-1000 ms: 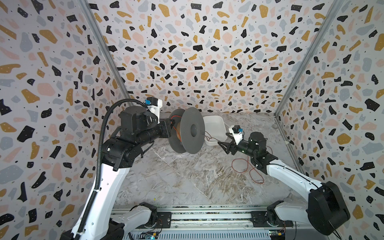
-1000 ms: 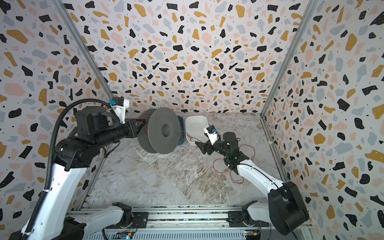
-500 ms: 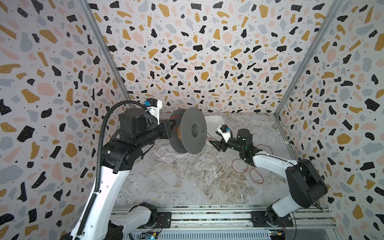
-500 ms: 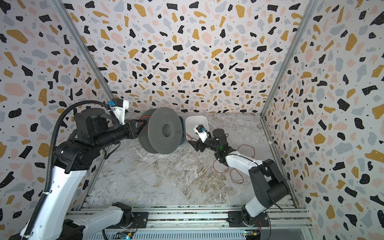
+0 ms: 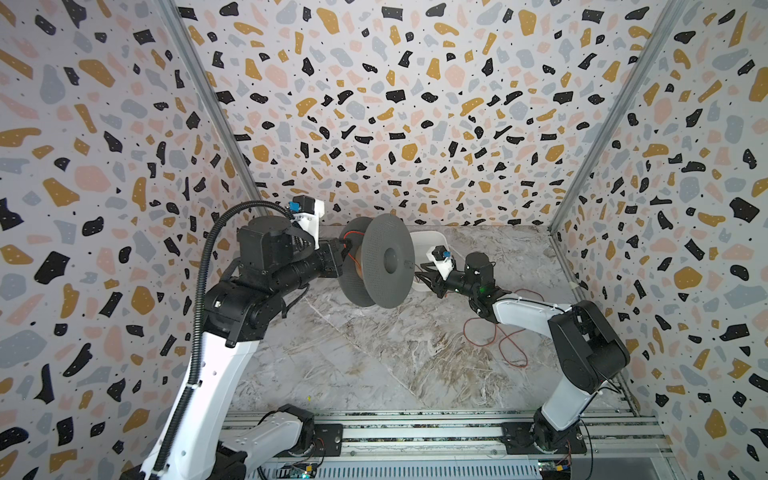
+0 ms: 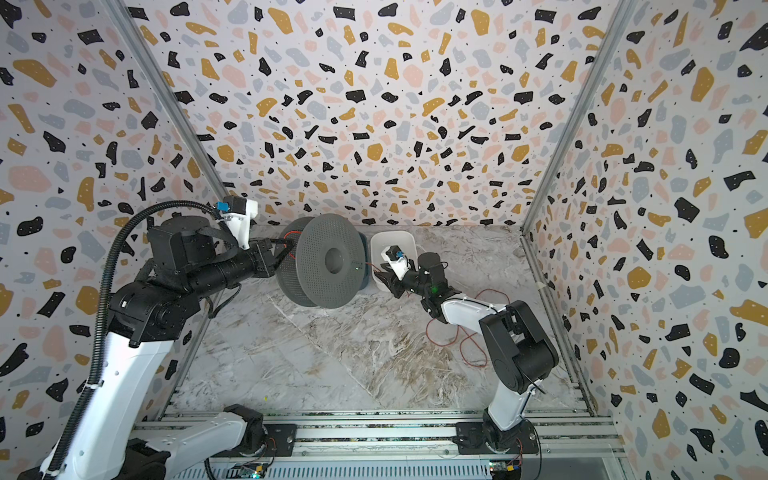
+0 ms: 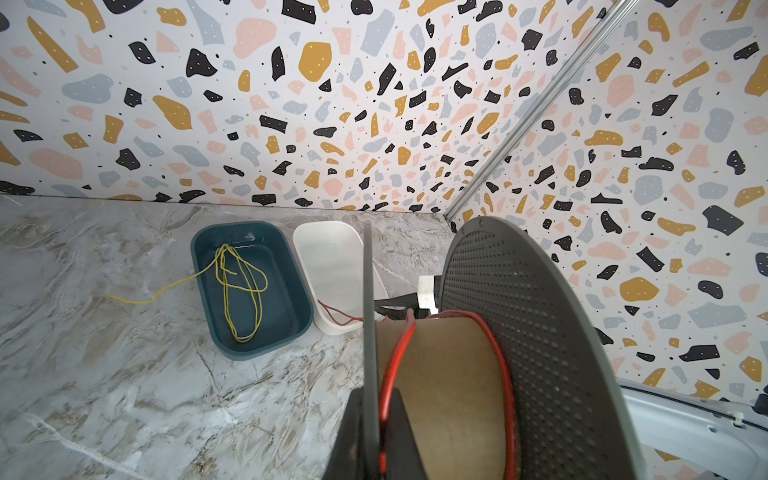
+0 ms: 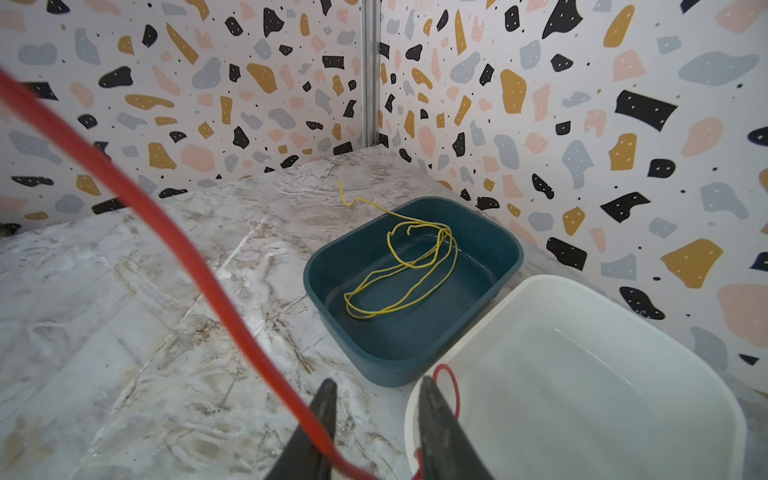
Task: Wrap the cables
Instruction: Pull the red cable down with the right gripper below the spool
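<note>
Grey spool in my left grip, red cable trailing to my right.

My left gripper (image 7: 374, 401) is clamped on one flange of the grey spool (image 5: 386, 262), held above the marble table (image 5: 365, 357). The red cable (image 7: 395, 361) makes a few turns on the spool's cardboard core, and slack loops lie to the spool's right. My right gripper (image 8: 376, 399) sits beside the spool with its fingers apart, the cable running past one finger unpinched. Its tips crowd the rim of the white bin (image 8: 602, 395). Behind the spool, a teal bin (image 8: 478, 249) holds a yellow wire (image 8: 399, 291).
</note>
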You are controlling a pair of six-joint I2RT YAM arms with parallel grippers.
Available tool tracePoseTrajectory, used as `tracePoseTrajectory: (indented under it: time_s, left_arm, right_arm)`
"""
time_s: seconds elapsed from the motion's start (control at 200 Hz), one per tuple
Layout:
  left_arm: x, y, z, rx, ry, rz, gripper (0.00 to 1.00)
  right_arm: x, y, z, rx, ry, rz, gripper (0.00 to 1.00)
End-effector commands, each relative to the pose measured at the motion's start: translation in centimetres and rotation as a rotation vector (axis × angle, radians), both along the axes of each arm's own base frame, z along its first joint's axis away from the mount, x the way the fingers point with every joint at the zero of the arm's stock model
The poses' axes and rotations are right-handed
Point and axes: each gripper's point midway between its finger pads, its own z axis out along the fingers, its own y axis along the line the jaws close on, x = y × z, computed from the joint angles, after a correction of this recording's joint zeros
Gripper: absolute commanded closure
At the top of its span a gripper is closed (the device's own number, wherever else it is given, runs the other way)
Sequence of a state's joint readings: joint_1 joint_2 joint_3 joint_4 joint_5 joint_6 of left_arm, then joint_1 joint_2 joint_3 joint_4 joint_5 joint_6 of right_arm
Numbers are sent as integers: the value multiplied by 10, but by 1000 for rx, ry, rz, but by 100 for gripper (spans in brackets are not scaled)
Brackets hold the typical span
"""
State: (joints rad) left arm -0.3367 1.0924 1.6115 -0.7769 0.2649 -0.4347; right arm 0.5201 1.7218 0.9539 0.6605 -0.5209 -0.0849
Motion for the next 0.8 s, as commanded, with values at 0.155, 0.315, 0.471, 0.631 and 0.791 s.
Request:
tracePoseTrajectory:
  time_s: [0.155,0.315,0.471,0.631,0.791]
  left_arm:
    - [-6,-1,43,-85,-151,-10,100]
    - [-1,2,37,-105,-154,20,100]
    - [7,6,31,-131,-147,67,100]
    - [14,17,23,-165,-145,149,100]
    - [24,27,10,-218,-120,239,100]
  right_arm:
    - [-21,0,27,52,-42,-20,100]
    - [-33,-8,23,4,-4,-103,100]
    - [-49,-19,18,-25,72,-173,100]
    - [-73,-29,8,-51,132,-201,100]
    - [-88,-29,-6,-103,174,-209,100]
